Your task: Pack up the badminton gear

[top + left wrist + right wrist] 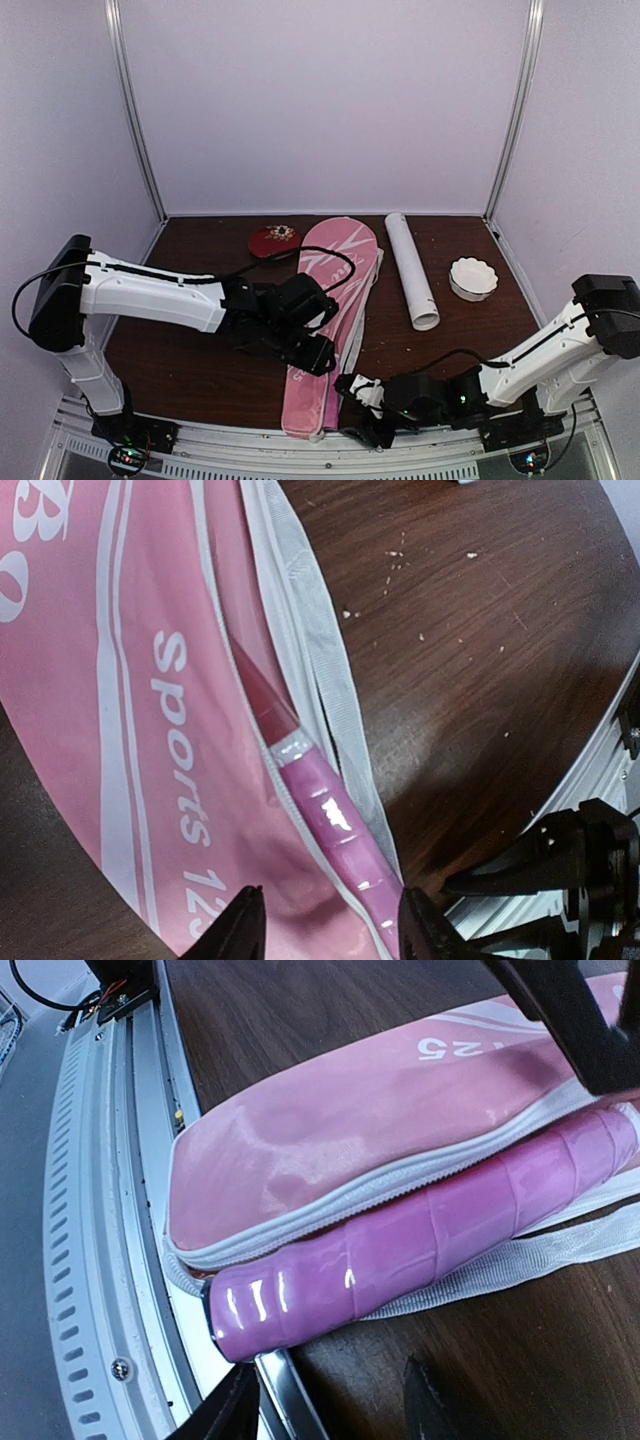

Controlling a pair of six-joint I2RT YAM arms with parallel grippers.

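Observation:
The pink racket bag [335,270] lies lengthwise down the middle of the table, its narrow end at the near edge. A racket's pink handle [330,820] sticks out through the bag's [130,730] open zip edge. My left gripper [315,355] hovers over the bag's lower half, open [330,920], with the bag's edge and the handle between its fingers. My right gripper [355,410] is at the bag's narrow end, open [325,1405], just short of the handle's butt [420,1235], which overhangs the table's edge beside the bag [350,1110]. The white tube [411,268] lies right of the bag. No shuttlecocks show.
A small dark red dish [274,240] sits at the back left of the bag. A white scalloped bowl [473,278] stands right of the tube. The bag's white strap [320,670] trails beside the handle. The metal table rail [110,1260] runs along the near edge.

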